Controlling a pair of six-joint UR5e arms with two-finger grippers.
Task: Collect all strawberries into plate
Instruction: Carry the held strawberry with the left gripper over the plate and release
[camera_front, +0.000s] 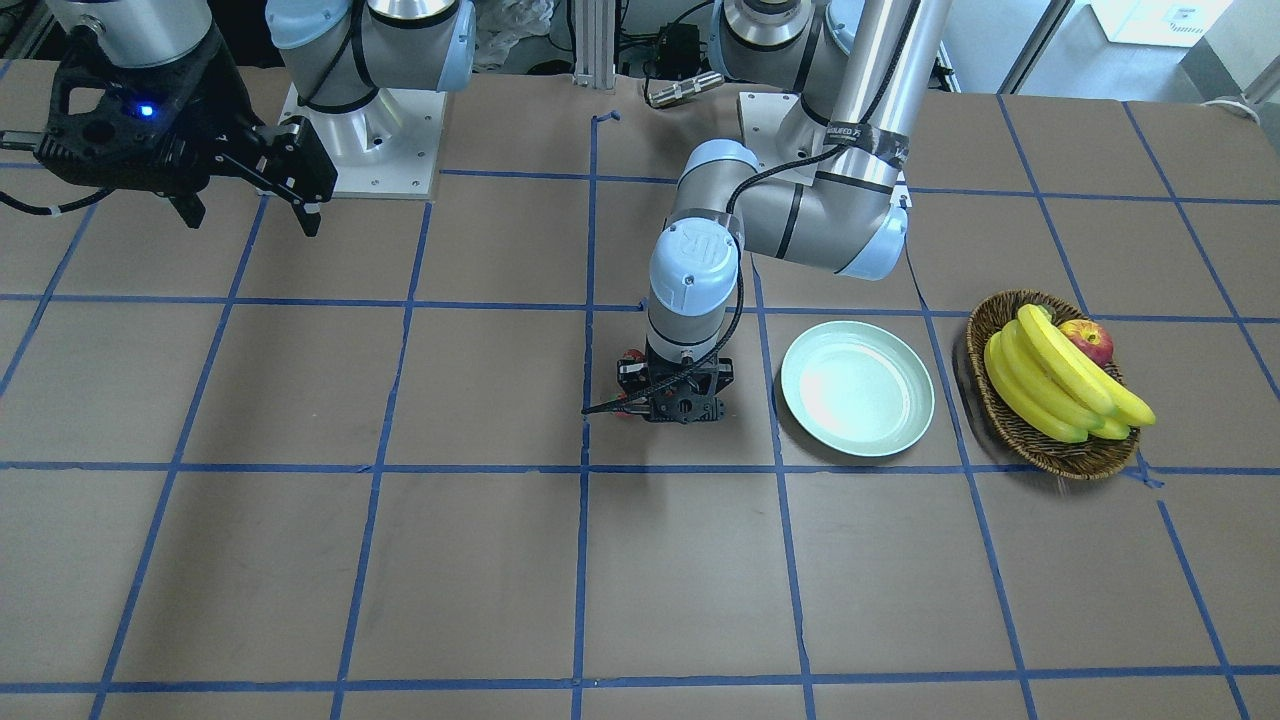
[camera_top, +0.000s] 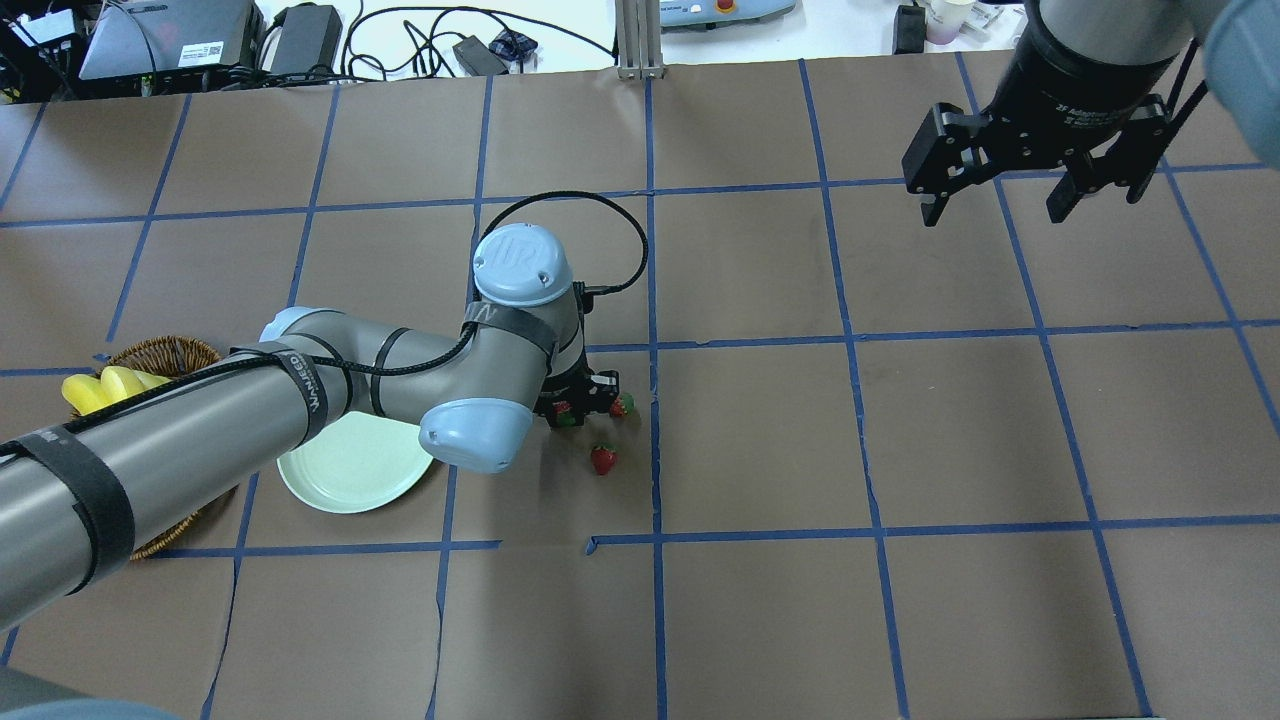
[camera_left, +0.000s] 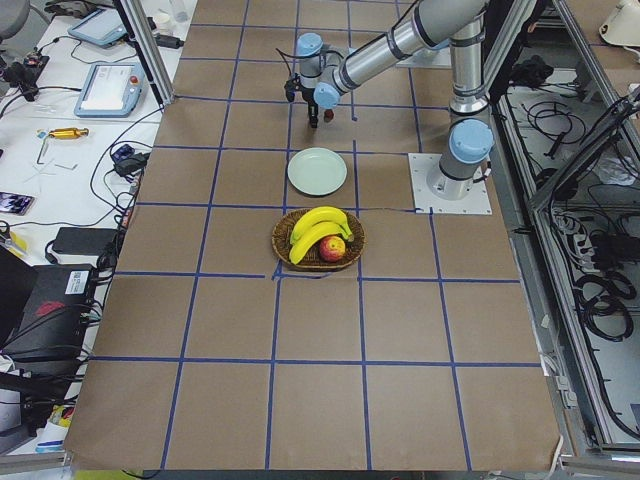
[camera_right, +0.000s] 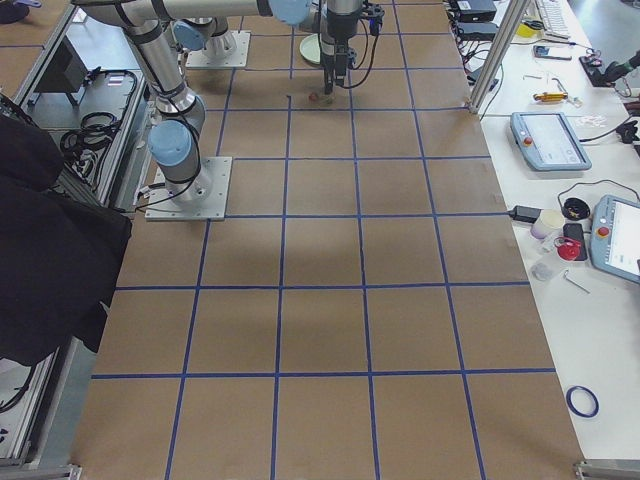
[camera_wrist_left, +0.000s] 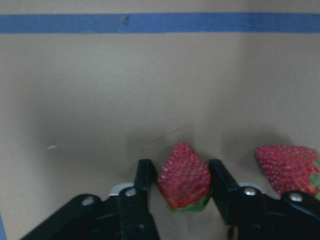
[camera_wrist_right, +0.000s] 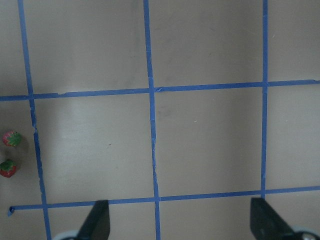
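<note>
- Under both arms, the brown surface (camera_top: 900, 450) carries a grid of blue tape lines.
- The left arm (camera_top: 300, 400) reaches out over the plate's edge and bends down near the middle of the surface, wrist pointing straight down.
- The right arm (camera_top: 1090, 60) hangs above the surface, well apart from every item.
- The wicker basket (camera_front: 1040, 450) sits just beside the plate, on the side away from the strawberries.
- The pale green plate (camera_front: 858, 388) lies flat on the surface, between the basket and the left arm's wrist.
- The bananas (camera_front: 1050, 385) lie in the basket as a yellow bunch.
- The right fingers (camera_top: 935, 190) are spread wide, with only bare surface between them in the right wrist view.
- The left fingers (camera_wrist_left: 146, 175) are down at the surface, pinching one strawberry from both sides.
- The apple (camera_front: 1088, 340) rests in the basket against the bananas.
- The pinched strawberry (camera_wrist_left: 184, 175) stands between the left fingers, tip pointing away from the wrist.
- A second strawberry (camera_wrist_left: 287, 167) lies on the surface just beside one left finger.
- A third strawberry (camera_top: 603, 458) lies on the surface nearby, apart from the plate.
</note>
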